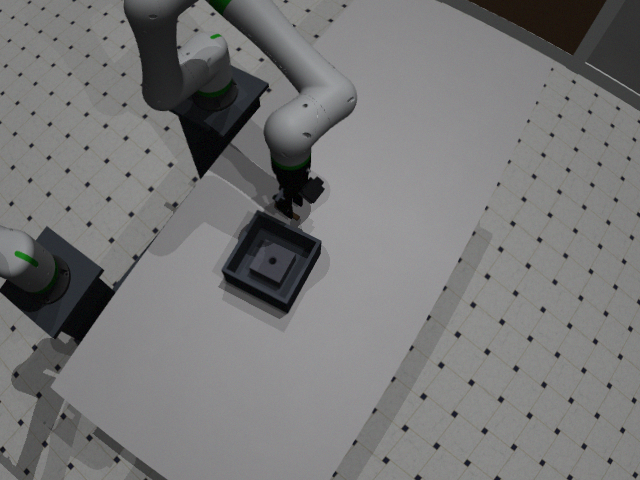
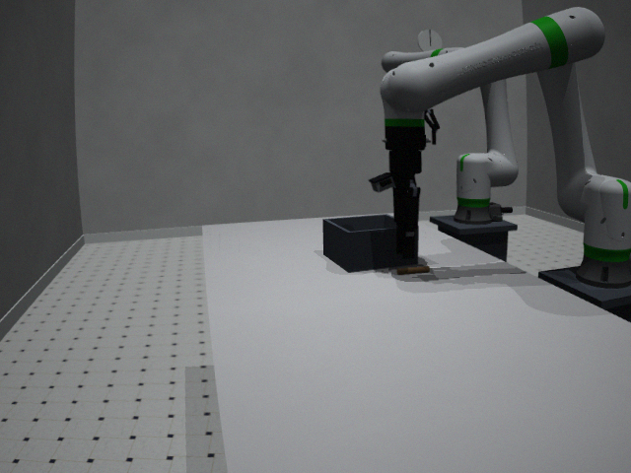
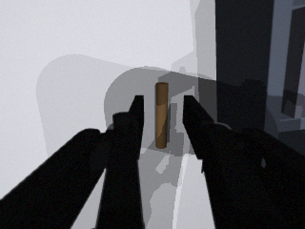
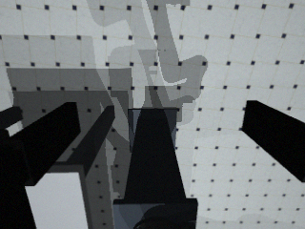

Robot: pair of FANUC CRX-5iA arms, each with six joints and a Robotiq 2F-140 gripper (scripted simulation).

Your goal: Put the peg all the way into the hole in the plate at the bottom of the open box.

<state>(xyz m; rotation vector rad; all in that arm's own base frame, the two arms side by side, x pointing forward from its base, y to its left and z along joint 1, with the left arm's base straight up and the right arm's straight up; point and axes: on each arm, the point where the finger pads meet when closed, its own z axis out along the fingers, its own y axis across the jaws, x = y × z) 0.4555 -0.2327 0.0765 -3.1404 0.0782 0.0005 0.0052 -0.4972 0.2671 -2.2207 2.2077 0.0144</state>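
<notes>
Where top view hides much, left wrist shows peg (image 1: 295, 216) (image 2: 413, 269) (image 3: 161, 115) whole
</notes>
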